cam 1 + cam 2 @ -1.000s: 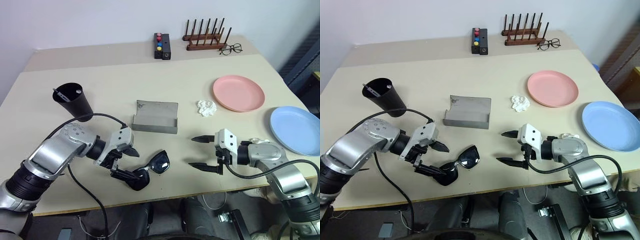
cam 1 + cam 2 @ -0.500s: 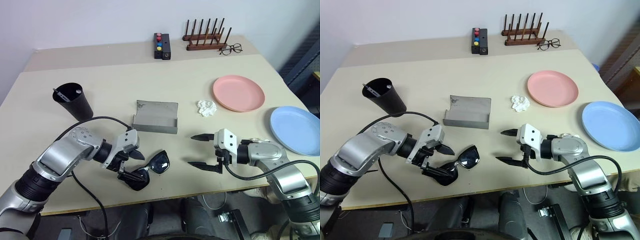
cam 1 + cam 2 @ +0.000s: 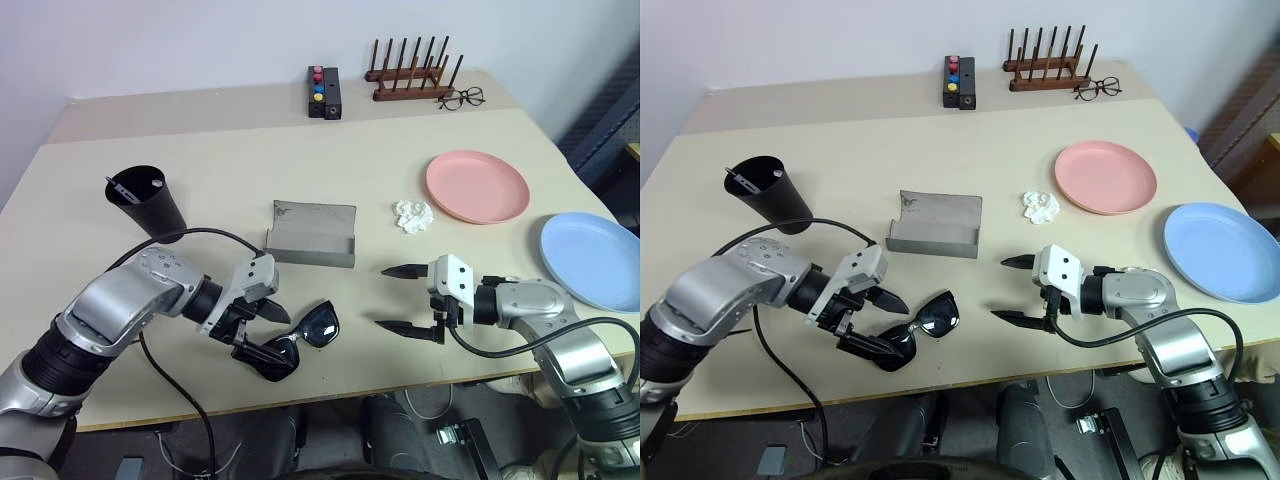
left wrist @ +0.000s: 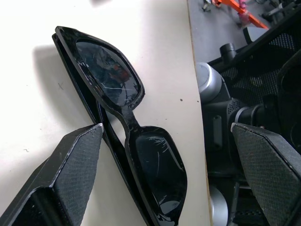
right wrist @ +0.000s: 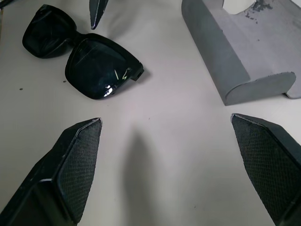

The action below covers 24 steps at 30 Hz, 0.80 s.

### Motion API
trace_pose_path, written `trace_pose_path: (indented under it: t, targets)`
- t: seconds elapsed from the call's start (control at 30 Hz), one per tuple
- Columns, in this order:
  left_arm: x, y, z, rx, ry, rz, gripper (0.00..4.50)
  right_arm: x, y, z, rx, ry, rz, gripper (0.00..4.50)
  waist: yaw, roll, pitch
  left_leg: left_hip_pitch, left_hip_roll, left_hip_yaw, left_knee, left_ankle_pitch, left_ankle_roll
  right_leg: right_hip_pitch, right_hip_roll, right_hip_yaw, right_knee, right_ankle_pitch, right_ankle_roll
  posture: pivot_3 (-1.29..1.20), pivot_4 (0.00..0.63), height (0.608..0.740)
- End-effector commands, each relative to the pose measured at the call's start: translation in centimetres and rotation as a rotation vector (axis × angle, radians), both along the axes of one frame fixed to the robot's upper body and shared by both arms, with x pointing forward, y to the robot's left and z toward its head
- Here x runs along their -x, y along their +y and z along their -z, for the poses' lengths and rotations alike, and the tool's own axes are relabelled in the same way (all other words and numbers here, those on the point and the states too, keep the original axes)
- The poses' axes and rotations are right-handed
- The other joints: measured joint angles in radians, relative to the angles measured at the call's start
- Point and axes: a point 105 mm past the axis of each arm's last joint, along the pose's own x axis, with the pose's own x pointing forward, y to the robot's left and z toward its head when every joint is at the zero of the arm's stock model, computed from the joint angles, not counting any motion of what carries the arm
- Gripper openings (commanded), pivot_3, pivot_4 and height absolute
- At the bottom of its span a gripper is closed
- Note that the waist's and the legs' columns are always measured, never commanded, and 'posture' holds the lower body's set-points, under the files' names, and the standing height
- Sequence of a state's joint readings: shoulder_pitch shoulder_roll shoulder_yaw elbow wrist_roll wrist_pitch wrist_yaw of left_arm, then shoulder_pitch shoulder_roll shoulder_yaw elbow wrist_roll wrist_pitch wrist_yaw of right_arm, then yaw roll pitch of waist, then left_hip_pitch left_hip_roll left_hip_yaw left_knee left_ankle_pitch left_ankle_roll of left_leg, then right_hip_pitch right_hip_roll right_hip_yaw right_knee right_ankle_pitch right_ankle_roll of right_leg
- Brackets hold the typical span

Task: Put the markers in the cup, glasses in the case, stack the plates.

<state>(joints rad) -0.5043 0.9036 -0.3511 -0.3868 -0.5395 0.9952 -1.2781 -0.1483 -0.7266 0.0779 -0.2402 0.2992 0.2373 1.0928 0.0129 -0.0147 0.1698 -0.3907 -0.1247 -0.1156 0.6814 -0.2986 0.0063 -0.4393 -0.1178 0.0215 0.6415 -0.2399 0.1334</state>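
Beige table point(image 3: 200, 140): left gripper point(image 3: 268, 331) wrist re-angled since a second ago, jaws open astride glasses point(image 3: 300, 338), ungrasped. Right gripper point(image 3: 398, 298) open, idle, 3 o'clock of glasses. Case point(image 3: 312, 236) open at 12 o'clock, awaiting load.

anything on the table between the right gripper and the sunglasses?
No. Between the right gripper and the sunglasses is only bare table. This is seen in both eye views and in the right wrist view.

beige table point(image 3: 400, 160), white wall point(image 3: 200, 40)
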Motion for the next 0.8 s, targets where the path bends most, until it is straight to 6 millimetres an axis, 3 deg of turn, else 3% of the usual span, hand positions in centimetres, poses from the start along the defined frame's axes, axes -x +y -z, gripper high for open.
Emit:
trace_pose_path:
  t: [0.03, 0.53, 0.63, 0.8]
  targets:
    - [0.0, 0.0, -0.3, -0.004, -0.003, 0.023, 4.48, 0.3, 0.1, -1.0, -0.007, -0.041, -0.008, 4.5, 0.0, 0.0, 0.0, 0.0, 0.0, 0.0, 0.0, 0.0, 0.0, 0.0, 0.0, 0.0, 0.0, 0.0, 0.0, 0.0, 0.15, 0.74]
    - [-0.8, 0.0, -0.2, -0.024, -0.003, 0.051, 4.48, 0.5, -0.1, -0.9, -0.006, -0.038, 0.006, 4.5, 0.0, 0.0, 0.0, 0.0, 0.0, 0.0, 0.0, 0.0, 0.0, 0.0, 0.0, 0.0, 0.0, 0.0, 0.0, 0.0, 0.15, 0.74]
    - [-0.9, 0.0, -0.2, -0.023, -0.007, 0.056, 3.3, 0.5, -0.1, -0.9, -0.006, -0.038, 0.008, 4.5, 0.0, 0.0, 0.0, 0.0, 0.0, 0.0, 0.0, 0.0, 0.0, 0.0, 0.0, 0.0, 0.0, 0.0, 0.0, 0.0, 0.15, 0.74]
    - [-1.2, 0.1, -0.3, -0.029, -0.018, 0.057, 3.3, 0.4, -0.3, -1.0, -0.004, -0.041, 0.017, 4.5, 0.0, 0.0, 0.0, 0.0, 0.0, 0.0, 0.0, 0.0, 0.0, 0.0, 0.0, 0.0, 0.0, 0.0, 0.0, 0.0, 0.15, 0.74]
